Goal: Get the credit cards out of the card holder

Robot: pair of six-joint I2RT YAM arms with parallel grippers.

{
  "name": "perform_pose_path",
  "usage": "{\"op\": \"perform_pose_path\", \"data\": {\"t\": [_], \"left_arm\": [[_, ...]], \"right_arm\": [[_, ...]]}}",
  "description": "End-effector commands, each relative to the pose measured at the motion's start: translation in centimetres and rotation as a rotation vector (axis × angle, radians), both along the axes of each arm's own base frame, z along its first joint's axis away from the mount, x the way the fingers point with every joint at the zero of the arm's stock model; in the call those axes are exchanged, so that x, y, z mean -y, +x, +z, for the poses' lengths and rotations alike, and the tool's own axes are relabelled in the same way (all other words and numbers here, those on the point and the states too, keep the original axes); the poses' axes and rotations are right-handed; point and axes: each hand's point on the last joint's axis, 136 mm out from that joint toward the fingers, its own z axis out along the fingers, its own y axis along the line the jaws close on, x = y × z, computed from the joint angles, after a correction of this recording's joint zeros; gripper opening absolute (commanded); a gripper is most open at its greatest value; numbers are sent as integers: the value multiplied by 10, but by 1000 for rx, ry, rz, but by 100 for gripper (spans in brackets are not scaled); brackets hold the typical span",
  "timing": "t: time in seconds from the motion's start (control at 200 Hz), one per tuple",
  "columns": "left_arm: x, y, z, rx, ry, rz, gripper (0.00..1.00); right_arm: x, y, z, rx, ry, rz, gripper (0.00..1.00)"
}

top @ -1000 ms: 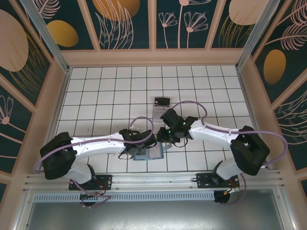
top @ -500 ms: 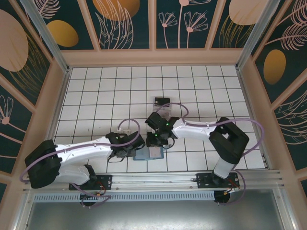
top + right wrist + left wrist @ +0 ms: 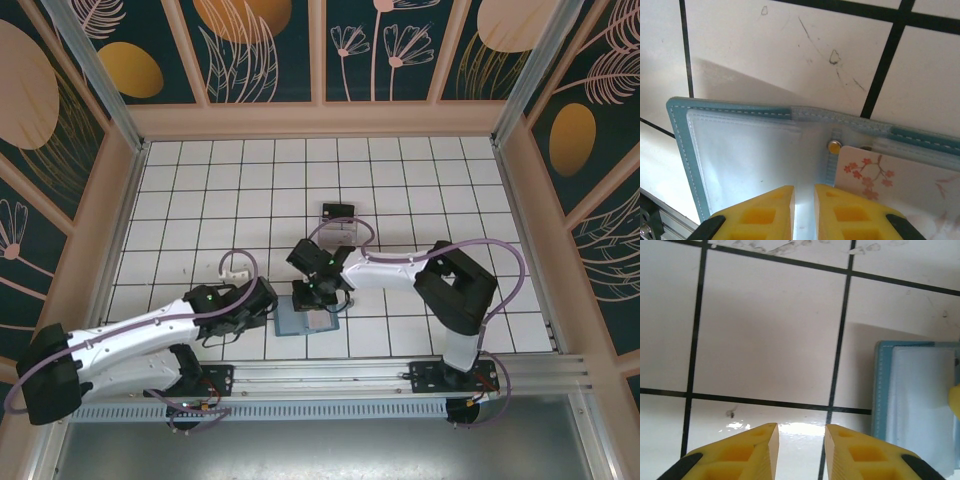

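1. Holder (image 3: 308,322) lies open on the tiles (image 3: 200,200) near the front edge, a blossom-print card (image 3: 890,175) tucked inside.
2. Right gripper (image 3: 803,200), almost closed, hangs over the clear sleeve (image 3: 750,165); whether it pinches anything cannot be told.
3. Left gripper (image 3: 801,440), slightly open and empty, sits just beside the holder.

Just ahead of the right claw (image 3: 804,192), whose fingers (image 3: 760,212) are matt yellow plastic, the card holder (image 3: 682,135) is soft teal material with stitched edges. It is lined with a milky, faintly shiny plastic sleeve and bears a small brass-coloured metal snap (image 3: 833,146); ahead and to the claw's right sits a smooth credit card (image 3: 880,175) printed with pink blossom. Ahead of the left claw (image 3: 801,432), of the same yellow plastic, the white tiles (image 3: 765,325) are smooth and glossy, with glare, faint scuffs and dark grout.
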Motion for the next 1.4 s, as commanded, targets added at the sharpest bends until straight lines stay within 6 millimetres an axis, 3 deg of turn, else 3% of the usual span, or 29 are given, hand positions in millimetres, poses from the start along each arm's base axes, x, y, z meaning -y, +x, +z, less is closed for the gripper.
{"op": "perform_pose_path", "data": {"t": [0.0,0.275,0.575,0.781,1.061,1.196,1.391], "left_arm": [[-18,-6,-6,-10,36,45,32],[-18,-6,-5,-5,26,50,32],[-17,-5,-4,-4,24,48,33],[-9,0,1,14,12,31,33],[13,18,18,77,-30,-6,32],[18,22,19,98,-76,17,32],[37,30,33,156,-188,-34,44]], "right_arm": [[-6,-2,1,-4,-15,19,19],[-11,-5,-1,-3,-41,44,13],[-3,-6,-30,-22,-121,27,10],[14,4,-38,-3,-165,-36,10],[46,24,-29,27,-172,-151,9],[31,24,-24,10,-113,-141,9],[14,29,-27,-23,-22,-163,10]]}}
